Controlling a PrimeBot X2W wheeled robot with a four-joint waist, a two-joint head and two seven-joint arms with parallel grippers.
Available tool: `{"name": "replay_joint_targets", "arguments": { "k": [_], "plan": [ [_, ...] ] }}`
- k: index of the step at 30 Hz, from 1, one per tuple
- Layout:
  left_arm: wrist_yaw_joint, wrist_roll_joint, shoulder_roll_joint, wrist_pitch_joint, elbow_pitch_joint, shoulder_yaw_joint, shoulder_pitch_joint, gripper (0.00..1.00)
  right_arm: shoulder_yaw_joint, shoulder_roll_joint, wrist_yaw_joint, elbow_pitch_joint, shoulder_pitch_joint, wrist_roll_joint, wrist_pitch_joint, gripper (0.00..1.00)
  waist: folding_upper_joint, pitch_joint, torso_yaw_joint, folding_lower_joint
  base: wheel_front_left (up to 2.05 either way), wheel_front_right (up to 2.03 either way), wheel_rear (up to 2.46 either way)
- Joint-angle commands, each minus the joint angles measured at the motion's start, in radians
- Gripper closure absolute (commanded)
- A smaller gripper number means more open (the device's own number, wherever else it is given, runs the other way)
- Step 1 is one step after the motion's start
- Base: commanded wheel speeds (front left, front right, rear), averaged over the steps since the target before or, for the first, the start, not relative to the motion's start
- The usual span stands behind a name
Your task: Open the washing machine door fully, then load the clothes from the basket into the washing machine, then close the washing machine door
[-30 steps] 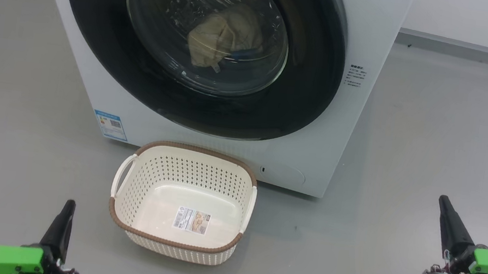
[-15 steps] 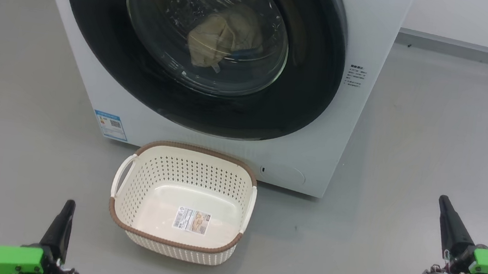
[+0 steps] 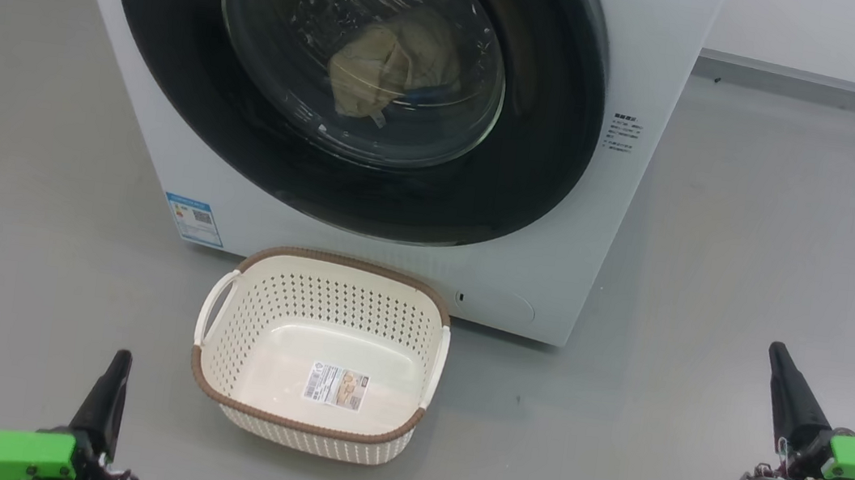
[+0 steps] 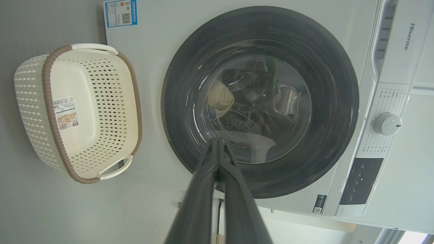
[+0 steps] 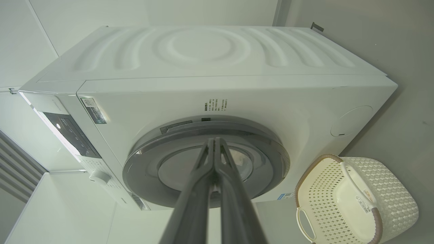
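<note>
The white washing machine (image 3: 647, 47) stands ahead, its round black-rimmed washing machine door (image 3: 170, 78) shut flat against the front. Through the glass I see the pale yellow clothes (image 3: 391, 68) lying inside the drum. On the floor before the machine sits the cream basket (image 3: 371, 433) with nothing but a label on its bottom. My left gripper (image 3: 120, 356) is at the lower left, shut and holding nothing. Over at the lower right is my right gripper (image 3: 775, 348), also shut with nothing in it. Both stay back from the basket. In the wrist views the left gripper (image 4: 217, 139), the right gripper (image 5: 214, 139), the door (image 4: 339, 84) and the basket (image 4: 30, 84) show too.
Grey floor (image 3: 720, 251) spreads on both sides of the machine. A control panel with a white dial (image 4: 387, 123) runs along the machine's top front. A pale wall (image 3: 829, 28) stands behind on the right.
</note>
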Motion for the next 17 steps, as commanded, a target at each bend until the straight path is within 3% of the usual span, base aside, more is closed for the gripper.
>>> {"name": "replay_joint_targets", "arguments": {
  "k": [1, 17],
  "plan": [
    [-0.001, -0.003, 0.007, 0.007, -0.037, 0.037, -0.051, 1.0, 0.014, -0.003, 0.0, -0.039, -0.022, 0.006, 0.006, 1.0, 0.0, 0.0, 0.0, 0.0, 0.0, 0.0, 0.0],
    [-0.001, -0.002, 0.007, 0.007, -0.037, 0.037, -0.051, 1.0, 0.014, -0.003, 0.0, -0.039, -0.022, 0.006, 0.006, 1.0, 0.0, 0.0, 0.0, 0.0, 0.0, 0.0, 0.0]
  ]
}}
